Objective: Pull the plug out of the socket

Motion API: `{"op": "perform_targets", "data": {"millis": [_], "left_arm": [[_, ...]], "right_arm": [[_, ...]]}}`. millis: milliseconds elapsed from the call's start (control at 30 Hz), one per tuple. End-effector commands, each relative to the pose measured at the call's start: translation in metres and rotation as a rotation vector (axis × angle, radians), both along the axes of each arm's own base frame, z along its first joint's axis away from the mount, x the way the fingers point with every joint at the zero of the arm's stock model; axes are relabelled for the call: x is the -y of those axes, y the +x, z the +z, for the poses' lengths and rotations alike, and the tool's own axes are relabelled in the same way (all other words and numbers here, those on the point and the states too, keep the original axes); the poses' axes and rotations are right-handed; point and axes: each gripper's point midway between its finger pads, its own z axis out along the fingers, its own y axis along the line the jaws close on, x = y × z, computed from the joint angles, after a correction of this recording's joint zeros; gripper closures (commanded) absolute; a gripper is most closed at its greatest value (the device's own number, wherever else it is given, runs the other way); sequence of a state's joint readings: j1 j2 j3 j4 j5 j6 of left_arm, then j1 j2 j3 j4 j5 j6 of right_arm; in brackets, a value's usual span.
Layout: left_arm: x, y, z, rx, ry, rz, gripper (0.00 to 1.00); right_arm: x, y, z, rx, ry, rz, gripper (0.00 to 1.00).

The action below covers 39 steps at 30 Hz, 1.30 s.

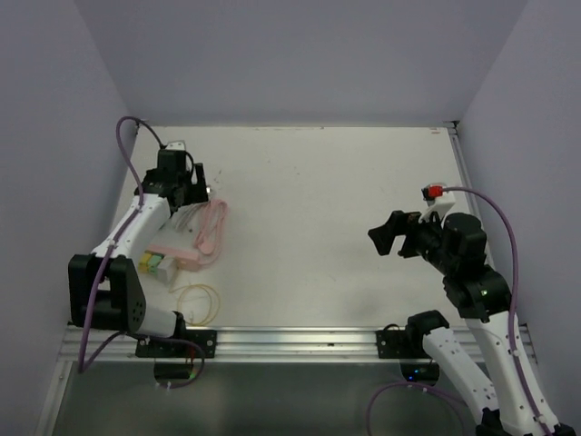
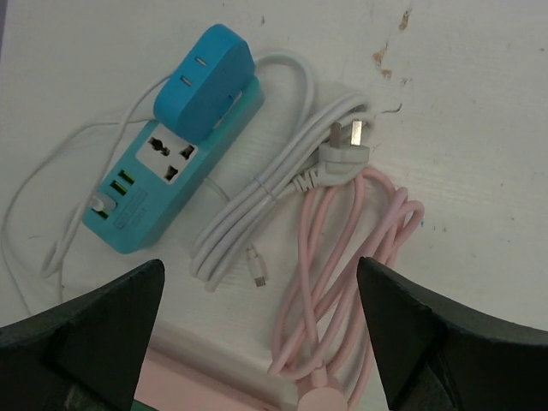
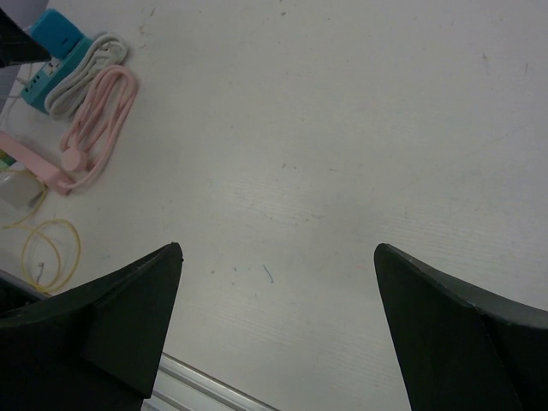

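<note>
Looking through the left wrist cam, the blue plug (image 2: 205, 81) sits in the far end of the teal power strip (image 2: 137, 193). The pair of them lie up and to the left of where the left gripper (image 2: 259, 278) is aimed. Its fingers are wide apart and holding nothing. What's directly between the fingertips right now is the bundled white cable (image 2: 274, 180), with the pink cable (image 2: 342, 248) coiled just beside it on the right. Closing here wouldn't grab the plug.

The bit that matters is the strip's long axis, which runs diagonally in this view from lower left to upper right. The plug is at the upper-right end, with its own long side roughly along that same diagonal. So I reckon the left gripper needs to go up and left in this view. The wrist also needs a twist so the fingers straddle the plug across its narrow sides, not end to end.

The right gripper (image 3: 278, 253) is open and empty too, hovering over bare table (image 3: 342, 128) well apart from everything. From its cam the strip is a small teal thing way off in the top-left corner, so the left arm is clearly nearer.

My guess is the strip is light and will lift with the plug unless the right arm comes over to pin it.
</note>
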<state>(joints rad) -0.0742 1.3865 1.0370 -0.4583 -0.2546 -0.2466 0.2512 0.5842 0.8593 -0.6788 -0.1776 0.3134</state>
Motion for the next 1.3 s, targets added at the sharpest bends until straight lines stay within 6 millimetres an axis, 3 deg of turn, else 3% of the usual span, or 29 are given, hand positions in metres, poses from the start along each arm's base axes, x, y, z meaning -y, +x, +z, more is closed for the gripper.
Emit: {"op": "perform_targets", "data": {"millis": [0, 200, 367, 500, 533, 633, 667, 767, 900, 1067, 1200, 1267], "left_arm": [[0.000, 0.033, -0.001, 0.043, -0.017, 0.013, 0.03], [-0.011, 0.043, -0.052, -0.091, 0.083, -0.018, 0.10], [-0.016, 0.048, -0.073, -0.145, 0.123, -0.049, 0.13], [-0.019, 0.048, -0.093, -0.195, 0.133, -0.051, 0.22], [-0.019, 0.049, -0.094, -0.194, 0.136, -0.055, 0.25], [-0.023, 0.053, -0.096, -0.191, 0.158, -0.056, 0.43], [-0.024, 0.055, -0.095, -0.188, 0.165, -0.059, 0.55], [-0.025, 0.064, -0.093, -0.175, 0.181, -0.063, 0.71], [-0.025, 0.079, -0.087, -0.156, 0.192, -0.072, 0.78], [-0.020, 0.103, -0.075, -0.123, 0.179, -0.098, 0.99], [-0.007, 0.124, -0.081, -0.114, 0.139, -0.155, 1.00], [0.000, 0.142, -0.069, -0.072, 0.130, -0.186, 1.00]], "right_arm": [[-0.004, -0.001, 0.002, 0.038, -0.007, 0.022, 0.01], [-0.003, -0.002, -0.004, 0.052, -0.030, 0.017, 0.01], [-0.006, -0.003, -0.004, 0.060, -0.032, 0.034, 0.01], [-0.005, -0.003, -0.006, 0.059, -0.038, 0.029, 0.01], [-0.005, -0.004, -0.007, 0.057, -0.038, 0.031, 0.01], [-0.006, -0.003, -0.008, 0.053, -0.042, 0.035, 0.01], [-0.006, -0.003, -0.008, 0.052, -0.044, 0.037, 0.01], [-0.006, -0.003, -0.008, 0.053, -0.045, 0.036, 0.01], [-0.006, -0.003, -0.007, 0.048, -0.049, 0.037, 0.01], [-0.005, -0.002, -0.009, 0.043, -0.054, 0.032, 0.01], [-0.005, -0.002, -0.008, 0.040, -0.059, 0.034, 0.01], [-0.005, -0.002, -0.006, 0.039, -0.061, 0.033, 0.01]]}}
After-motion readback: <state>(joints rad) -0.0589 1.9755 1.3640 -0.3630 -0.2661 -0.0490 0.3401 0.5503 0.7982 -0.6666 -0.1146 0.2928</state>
